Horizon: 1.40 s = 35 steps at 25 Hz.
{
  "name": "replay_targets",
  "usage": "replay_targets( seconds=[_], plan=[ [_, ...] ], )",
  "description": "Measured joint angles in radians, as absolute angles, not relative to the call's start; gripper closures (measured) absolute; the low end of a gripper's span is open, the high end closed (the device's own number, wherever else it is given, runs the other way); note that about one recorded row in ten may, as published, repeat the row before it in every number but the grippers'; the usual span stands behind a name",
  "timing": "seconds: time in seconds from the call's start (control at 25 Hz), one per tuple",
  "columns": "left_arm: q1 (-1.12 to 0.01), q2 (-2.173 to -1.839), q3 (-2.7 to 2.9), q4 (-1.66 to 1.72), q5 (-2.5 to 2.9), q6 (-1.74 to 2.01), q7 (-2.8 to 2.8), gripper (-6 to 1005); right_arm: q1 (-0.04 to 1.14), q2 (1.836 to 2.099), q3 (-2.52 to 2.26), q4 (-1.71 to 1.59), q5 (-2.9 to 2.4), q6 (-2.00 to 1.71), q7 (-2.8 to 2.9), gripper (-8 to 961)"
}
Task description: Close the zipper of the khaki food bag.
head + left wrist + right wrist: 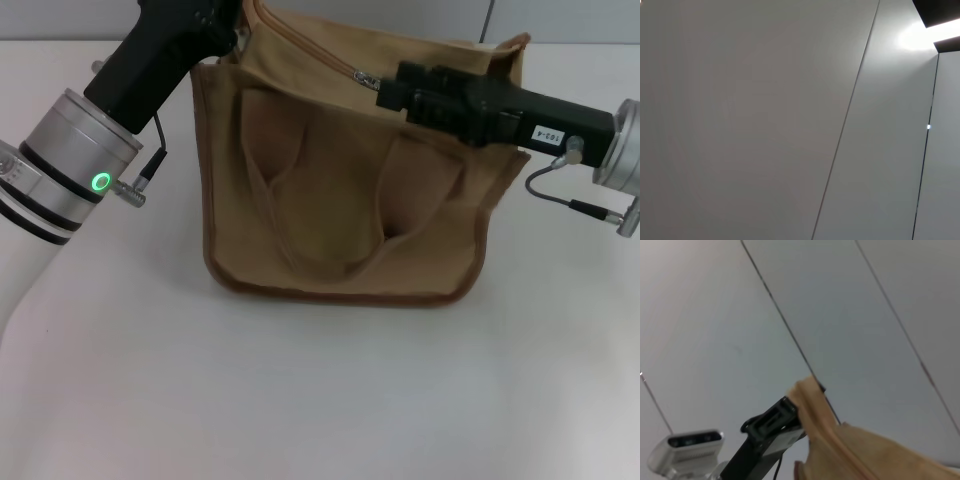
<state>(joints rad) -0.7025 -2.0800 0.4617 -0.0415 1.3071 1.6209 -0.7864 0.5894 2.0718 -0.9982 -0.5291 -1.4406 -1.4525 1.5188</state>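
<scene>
Zipper [318,55] left-to-right (slightly diagonal)

1. We see the bag [345,190] standing upright on the white surface, its broad side facing us: a boxy tan canvas tote with darker brown trim along its edges and base.
2. One wide looped handle [330,215] hangs down flat against that near side, its loop reaching close to the base.
3. The bag's left top corner stands up in a peak, which also shows in the right wrist view [812,405].
4. The zipper [315,52] runs as a tan line along the top, slanting from the far left corner toward the right.
5. Its small silver pull [366,80] sits partway along that line.
</scene>
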Motion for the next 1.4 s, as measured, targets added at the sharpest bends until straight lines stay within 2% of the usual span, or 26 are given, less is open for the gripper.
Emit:
replay_targets(
  seconds=[1.4],
  plan=[
    [-0.723, -2.080, 0.462, -0.041, 1.300, 1.591, -0.778, 975, 0.612, 2.076, -1.010, -0.493, -1.480, -1.465, 1.608, 337]
  ],
)
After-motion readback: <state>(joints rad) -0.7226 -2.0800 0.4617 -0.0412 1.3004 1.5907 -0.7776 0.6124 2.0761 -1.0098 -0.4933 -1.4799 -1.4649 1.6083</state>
